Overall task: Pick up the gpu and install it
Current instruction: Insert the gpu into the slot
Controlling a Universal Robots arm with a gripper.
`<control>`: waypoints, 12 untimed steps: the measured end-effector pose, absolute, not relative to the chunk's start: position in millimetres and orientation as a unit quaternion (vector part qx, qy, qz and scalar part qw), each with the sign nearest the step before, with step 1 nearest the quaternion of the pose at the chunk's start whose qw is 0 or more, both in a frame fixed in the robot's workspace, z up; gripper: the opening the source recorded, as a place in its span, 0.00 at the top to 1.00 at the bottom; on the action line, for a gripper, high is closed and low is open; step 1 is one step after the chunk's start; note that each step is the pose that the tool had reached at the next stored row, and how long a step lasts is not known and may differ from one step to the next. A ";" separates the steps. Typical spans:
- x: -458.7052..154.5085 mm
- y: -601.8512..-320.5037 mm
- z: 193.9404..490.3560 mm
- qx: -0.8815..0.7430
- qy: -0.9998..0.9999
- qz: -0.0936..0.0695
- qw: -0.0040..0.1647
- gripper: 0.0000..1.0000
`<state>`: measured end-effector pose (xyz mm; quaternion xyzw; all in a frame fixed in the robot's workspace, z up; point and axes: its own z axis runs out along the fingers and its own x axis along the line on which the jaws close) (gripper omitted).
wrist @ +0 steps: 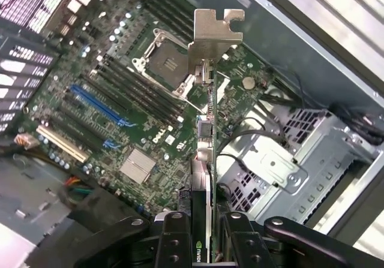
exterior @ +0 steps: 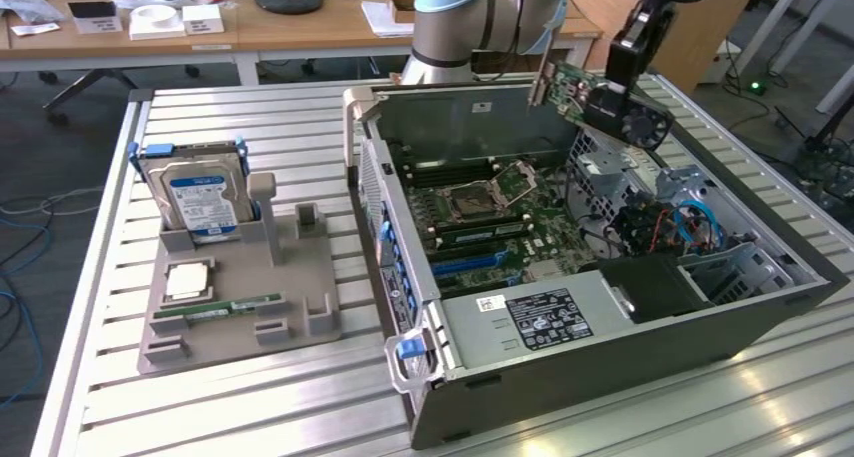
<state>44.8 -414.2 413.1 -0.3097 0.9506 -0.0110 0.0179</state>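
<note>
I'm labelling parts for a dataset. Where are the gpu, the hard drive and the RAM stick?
gpu (exterior: 582,87): exterior view, on its green board.
hard drive (exterior: 200,195): exterior view, on its blue label.
RAM stick (exterior: 218,307): exterior view, middle of its green strip.

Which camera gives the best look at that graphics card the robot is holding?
The exterior view: the gpu hangs tilted above the open computer case, its green board and black fan both visible. The wrist view, with the pincer clamping it, sees it edge-on: a thin strip ending in the metal bracket.
</note>
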 end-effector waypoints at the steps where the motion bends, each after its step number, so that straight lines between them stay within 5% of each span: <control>1: 44.8 -414.2 413.0 -0.318 0.948 -0.011 0.018 0.74; 12: 44.8 -414.2 411.4 -0.409 0.912 -0.009 0.019 0.74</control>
